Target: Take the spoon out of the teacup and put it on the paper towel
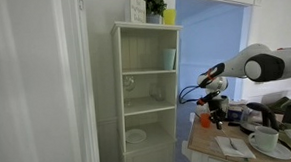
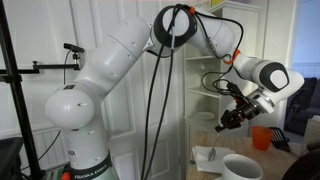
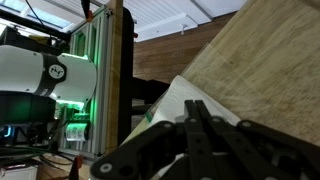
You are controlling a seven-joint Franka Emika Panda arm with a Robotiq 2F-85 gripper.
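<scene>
Gripper [image 2: 221, 126] is hanging in the air above the table, off every object but the spoon. In the wrist view its dark, hard-edged fingers [image 3: 198, 108] are meeting along one thin line at centre, so it is reading as clenched with something thin between the jaws.

Spoon [image 2: 212, 153] is showing as a long thin sliver hanging from the gripper over the paper towel [image 2: 205, 157], clear of the teacup. Bowl is showing at the lower end of the handle. In both exterior views the towel [image 1: 235, 146] is lying flat, white, matte and roughly square, below the gripper [image 1: 217, 117]. The sliver [image 1: 232, 143] is hanging over the sheet's middle.

Teacup [image 1: 266, 137] is standing at 3 o'clock of the towel, round, white and glossy, on a matching saucer [image 1: 274, 152]. In an exterior view the cup [image 2: 240, 168] is being cut off by the bottom edge, with only the rim and upper wall showing.

Orange cup [image 2: 262, 138] is standing at 3 o'clock of the gripper, small and opaque.

Table [image 3: 260, 70] is showing pale wood grain, filling the wrist view from 12 to 3 o'clock. A pale wedge [image 3: 168, 112] is sitting just behind the fingertips, and what it is cannot be made out.

White slatted shelf [image 1: 149, 91] is standing at 9 o'clock of the gripper, with a potted plant [image 1: 153, 2] on top. The items on its shelves are blurred.

Smooth white arm [image 2: 110, 70] is reaching in from the side of the frame.
</scene>
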